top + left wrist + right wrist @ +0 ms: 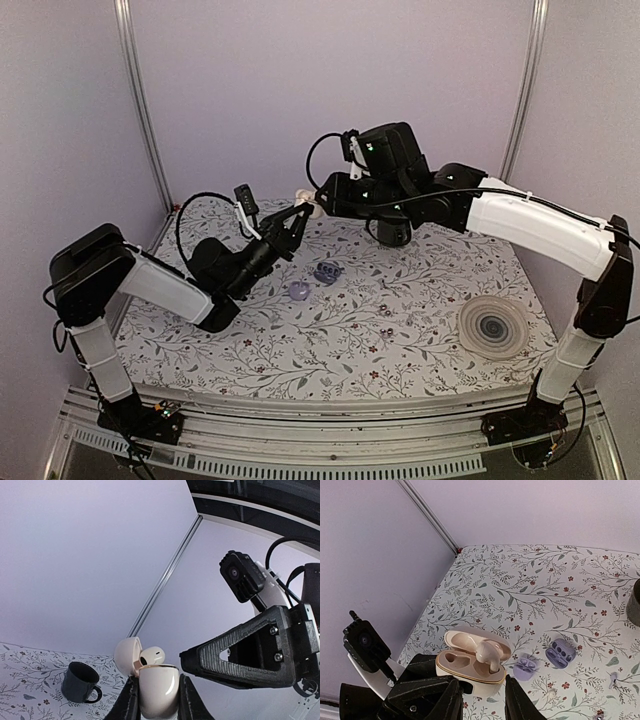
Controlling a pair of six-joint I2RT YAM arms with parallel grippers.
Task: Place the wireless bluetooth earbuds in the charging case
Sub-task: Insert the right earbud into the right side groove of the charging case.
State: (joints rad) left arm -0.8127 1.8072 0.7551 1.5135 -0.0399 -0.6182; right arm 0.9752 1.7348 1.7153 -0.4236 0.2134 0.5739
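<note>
Floral bench (pixel 400 330) below, pale lilac walls behind. Spotted the cream charging case (pixel 457 667) up off the bench, lid open, pinched tight in the left hand (pixel 158 702). Had one earbud (pixel 487 655) standing in a socket. Found the right hand (pixel 484 692) just beside it, fingers partly apart, nothing between them. Down on the bench: an open lilac case (pixel 561 653), a smaller lilac piece (pixel 525 666) near it, and a dark mug (pixel 80 682).

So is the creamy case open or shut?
Open. The cream case has its lid tipped back, one earbud sitting inside.
</note>
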